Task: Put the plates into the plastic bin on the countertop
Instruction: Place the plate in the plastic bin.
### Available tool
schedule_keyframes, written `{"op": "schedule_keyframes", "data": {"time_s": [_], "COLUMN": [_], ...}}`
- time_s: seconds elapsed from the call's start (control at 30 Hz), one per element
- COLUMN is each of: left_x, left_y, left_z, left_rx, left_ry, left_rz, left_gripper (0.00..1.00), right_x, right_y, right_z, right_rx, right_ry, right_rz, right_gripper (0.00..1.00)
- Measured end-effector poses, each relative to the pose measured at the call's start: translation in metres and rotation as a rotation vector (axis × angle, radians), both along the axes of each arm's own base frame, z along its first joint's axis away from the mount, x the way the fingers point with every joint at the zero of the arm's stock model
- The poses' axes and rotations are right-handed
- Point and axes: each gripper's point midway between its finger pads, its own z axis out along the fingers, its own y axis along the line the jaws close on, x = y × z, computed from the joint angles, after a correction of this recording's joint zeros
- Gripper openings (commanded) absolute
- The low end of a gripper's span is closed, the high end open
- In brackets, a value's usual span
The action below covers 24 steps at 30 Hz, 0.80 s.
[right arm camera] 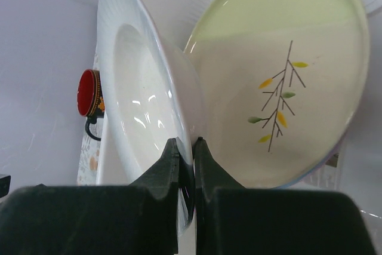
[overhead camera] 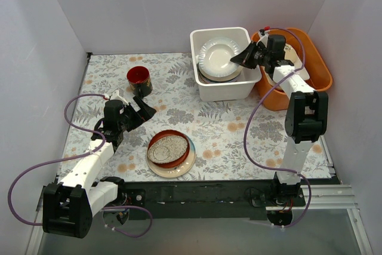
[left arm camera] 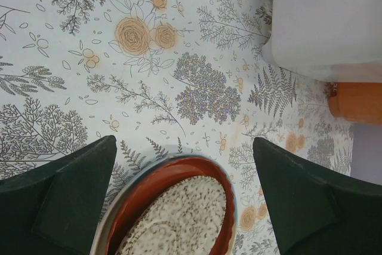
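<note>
My right gripper (overhead camera: 245, 58) is over the white plastic bin (overhead camera: 218, 33), shut on the rim of a pale white-blue plate (overhead camera: 216, 57) that stands tilted there. The right wrist view shows the gripper (right arm camera: 186, 143) pinching that plate (right arm camera: 137, 88) on edge, with a cream plate with a leaf twig (right arm camera: 280, 88) right behind it. On the countertop (overhead camera: 227, 129), a red-brown plate (overhead camera: 181, 147) holding a speckled oval dish (overhead camera: 167, 147) lies on a cream plate (overhead camera: 188, 165). My left gripper (overhead camera: 140, 111) hovers open just left of this stack, and its fingers (left arm camera: 65, 201) are clear of the red-brown plate (left arm camera: 222, 190).
A small dark-red cup (overhead camera: 138, 79) stands at the back left of the countertop. An orange tub (overhead camera: 316, 70) with dishes sits right of the bin, under my right arm. White walls close in the left, back and right sides.
</note>
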Motion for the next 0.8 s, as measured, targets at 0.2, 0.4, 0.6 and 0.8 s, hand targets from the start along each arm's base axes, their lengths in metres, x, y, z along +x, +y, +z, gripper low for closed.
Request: {"op": "schedule_keyframes", "data": {"time_s": [0.2,0.4,0.6,0.8], "left_x": [0.000,-0.001,-0.001,-0.002], "left_y": [0.000,-0.001,-0.002,-0.003], "left_z": [-0.001,-0.006,-0.006,-0.006], "left_rx": [0.000,0.001,0.000,-0.002], "left_ry": [0.003,0.018,0.018,0.019], "left_rz": [-0.003,-0.005,-0.012,-0.017], "left_gripper": [0.98,0.98,0.98,0.98], "right_x": [0.008,0.010,0.012,0.011], "right_y": [-0.014,-0.015,-0.015,-0.016], "right_z": [0.000,0.000,-0.016,-0.029], "right_rx": [-0.008,-0.010,-0.014,-0.030], "right_ry": [0.000,-0.004,0.028,0.059], "right_rz": [-0.041,-0.043,-0.042,-0.043], "right_gripper": [0.01,0.01,0.01,0.02]}}
